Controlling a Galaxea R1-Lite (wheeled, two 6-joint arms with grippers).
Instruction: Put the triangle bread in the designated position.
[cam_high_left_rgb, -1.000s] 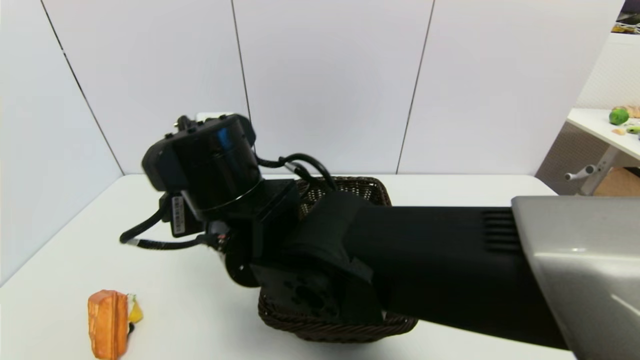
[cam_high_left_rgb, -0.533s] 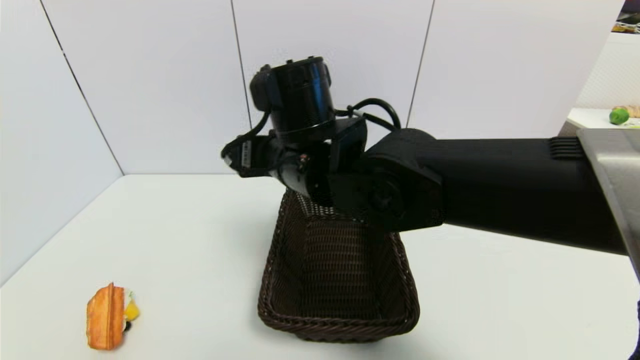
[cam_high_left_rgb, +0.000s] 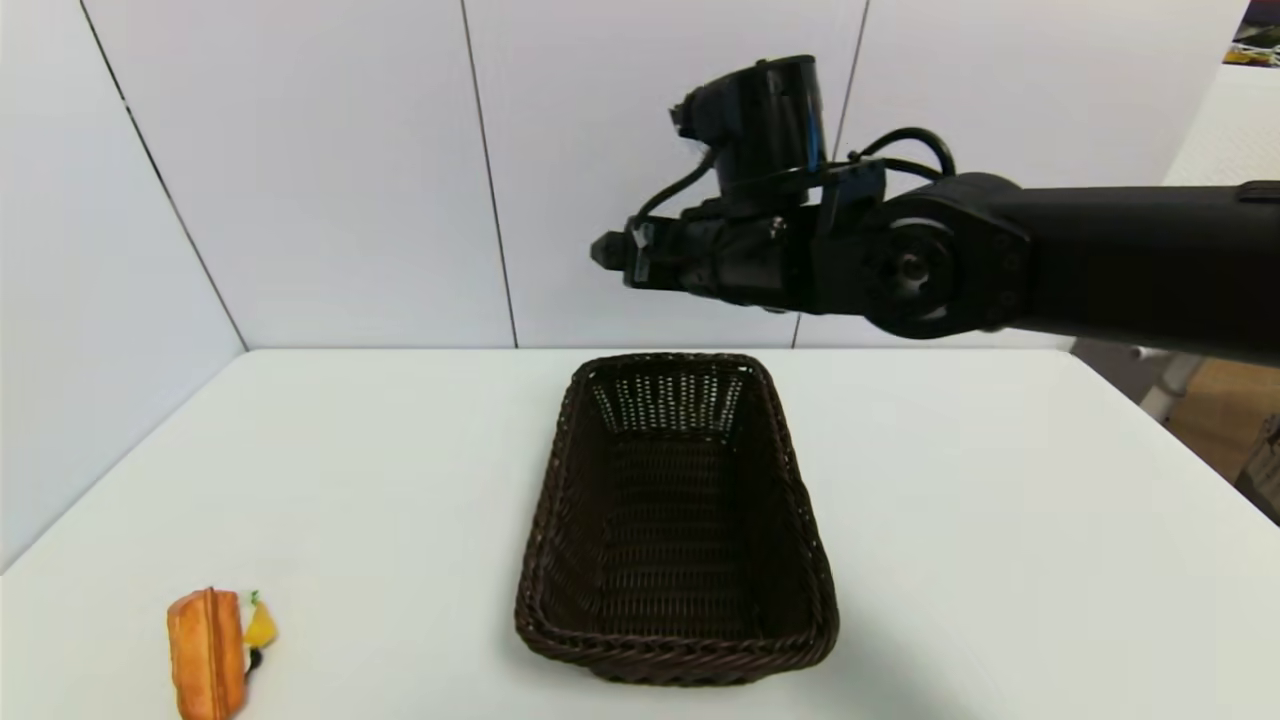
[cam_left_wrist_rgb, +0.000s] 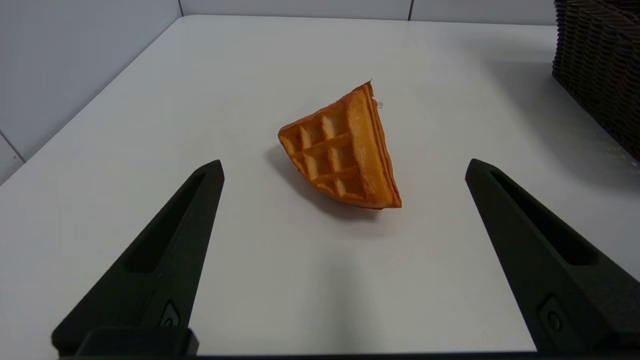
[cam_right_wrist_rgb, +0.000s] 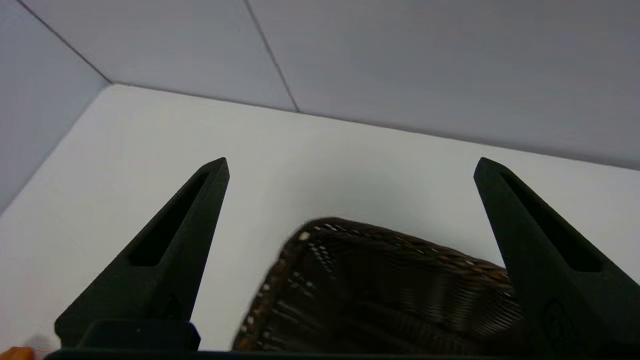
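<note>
The triangle bread (cam_high_left_rgb: 212, 652) lies on the white bench (cam_high_left_rgb: 400, 500) at the near left corner, standing on its edge with the orange-brown waffle side toward the left and a bit of yellow and white topping showing on its right side. In the left wrist view the bread (cam_left_wrist_rgb: 345, 150) shows its gridded waffle face, resting alone on bare bench with nothing touching it. The left pincer (cam_left_wrist_rgb: 345, 167) sits low and close in front of the bread, its two black fingers (cam_left_wrist_rgb: 170, 250) spread wide apart, released and empty, with the bread a little beyond the tips and roughly between them. The bench surface around the bread is plain white and bears no mark.

Farther in, near the bench's middle, stands the dark brown woven basket (cam_high_left_rgb: 560, 500), rectangular, its long side running away from the robot, well apart from the bread. Its inside looks empty, though the far wall's shadow makes the bottom hard to read.

Above the basket, short of its far end, the right arm (cam_high_left_rgb: 1100, 270) reaches in from the right, raised high against the white wall panels. The right pincer (cam_right_wrist_rgb: 350, 165) is released too, fingers wide and holding nothing, looking down over the basket's (cam_right_wrist_rgb: 390, 280) far rim.
</note>
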